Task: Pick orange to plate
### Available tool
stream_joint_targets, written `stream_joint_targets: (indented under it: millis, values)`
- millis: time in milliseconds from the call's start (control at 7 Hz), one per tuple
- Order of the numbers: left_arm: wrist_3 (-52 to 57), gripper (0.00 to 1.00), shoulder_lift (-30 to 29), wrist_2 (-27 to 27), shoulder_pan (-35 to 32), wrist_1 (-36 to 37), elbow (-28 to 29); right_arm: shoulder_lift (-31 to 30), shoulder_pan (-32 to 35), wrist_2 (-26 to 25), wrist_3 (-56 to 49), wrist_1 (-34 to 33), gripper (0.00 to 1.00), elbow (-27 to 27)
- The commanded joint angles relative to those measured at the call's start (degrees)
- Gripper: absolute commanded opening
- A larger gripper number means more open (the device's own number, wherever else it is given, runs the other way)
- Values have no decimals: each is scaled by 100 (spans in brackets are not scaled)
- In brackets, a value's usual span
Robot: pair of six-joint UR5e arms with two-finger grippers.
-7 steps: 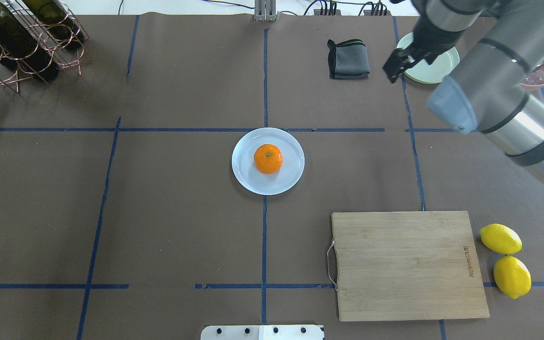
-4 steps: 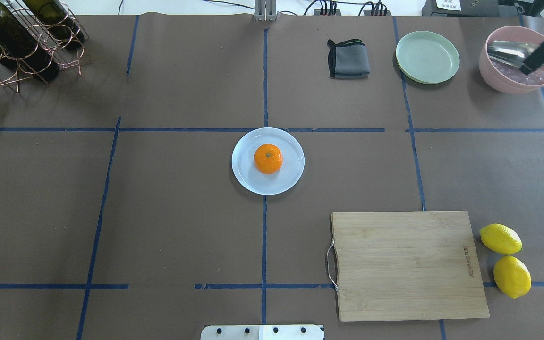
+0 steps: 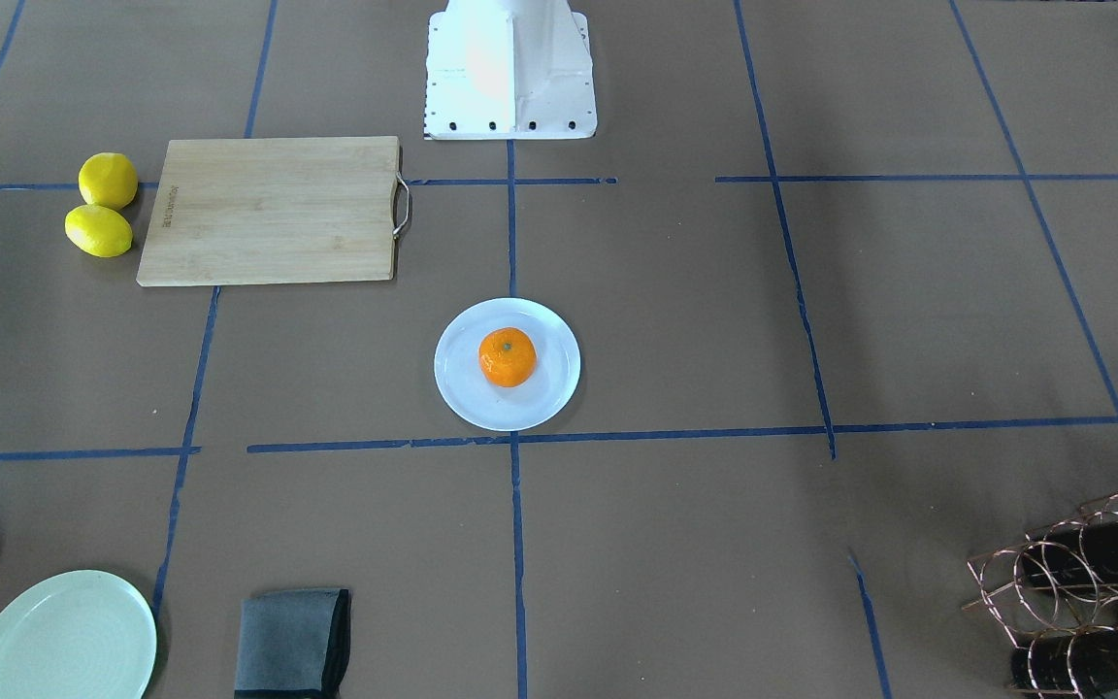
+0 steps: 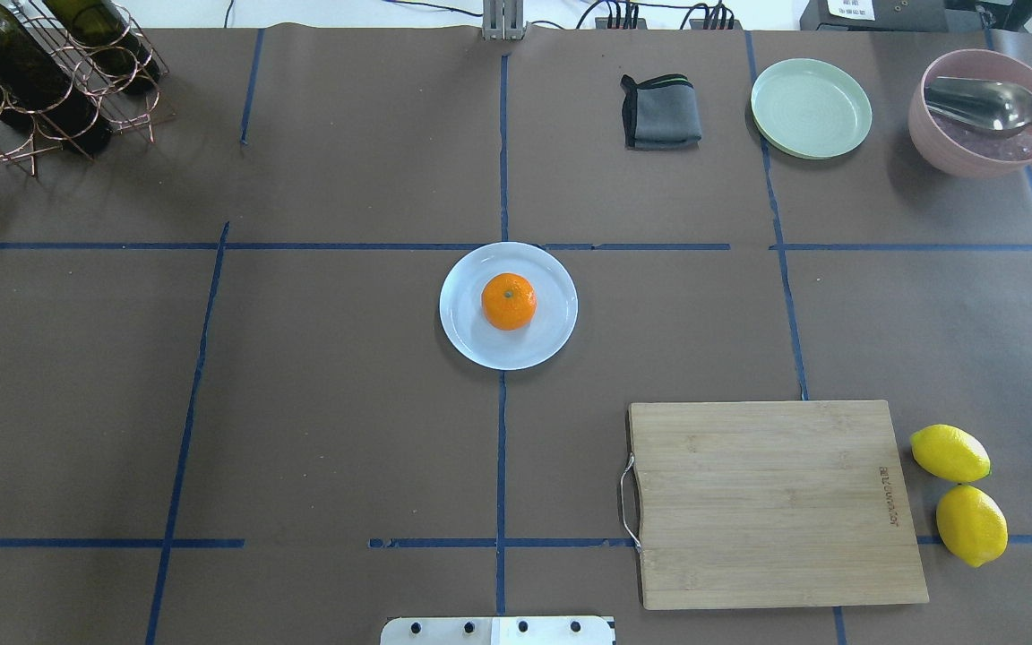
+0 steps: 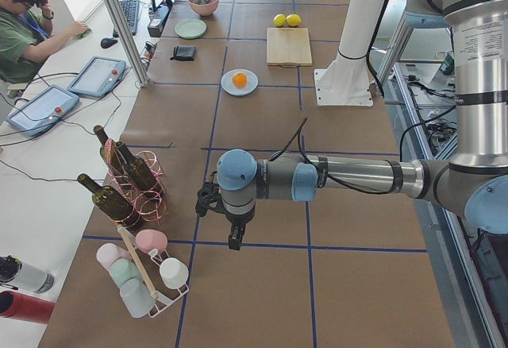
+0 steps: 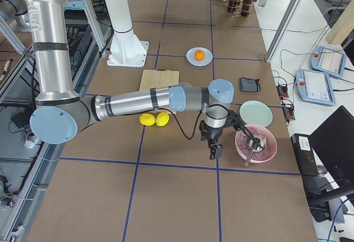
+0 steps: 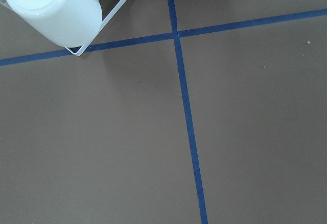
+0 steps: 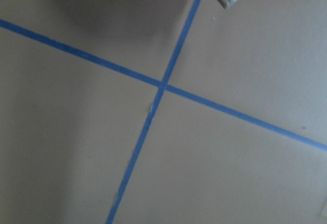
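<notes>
The orange (image 4: 508,301) rests upright in the middle of the pale bluish-white plate (image 4: 554,333) at the table's centre, stem dot up; the front view also has the orange (image 3: 508,356) on the plate (image 3: 551,390). No gripper is near it. My left gripper (image 5: 236,241) hangs over the table's left end beside the wine rack, seen only in the left side view. My right gripper (image 6: 214,152) hangs by the pink bowl at the right end, seen only in the right side view. Both are open.
A wooden cutting board (image 4: 776,502) and two yellow lemons (image 4: 959,493) lie near right. A folded grey cloth (image 4: 661,112), a pale green plate (image 4: 811,107) and a pink bowl with a metal spoon (image 4: 982,112) line the far right. A bottle rack (image 4: 41,72) sits far left.
My right arm has swung away to the right and left the overhead view, uncovering the green plate and the pink bowl. The orange and its plate have not moved.
</notes>
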Motion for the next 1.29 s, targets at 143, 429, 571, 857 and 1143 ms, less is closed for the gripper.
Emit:
stream_joint_targets:
  millis: [143, 429, 571, 857, 1143]
  values:
    - [9, 100, 13, 55, -6, -2, -2, -500, 123, 527, -2, 12, 100, -45]
    - [0, 100, 13, 56, -6, 7, 14, -500, 123, 572, -2, 12, 100, -63]
    - [0, 100, 22, 64, -6, 7, 49, -500, 123, 572, -2, 12, 100, -80]
    - [0, 100, 22, 65, -6, 7, 41, -500, 123, 581, 7, 152, 100, -124]
    - [0, 100, 22, 65, -6, 7, 50, -509, 123, 651, 7, 171, 100, -124]
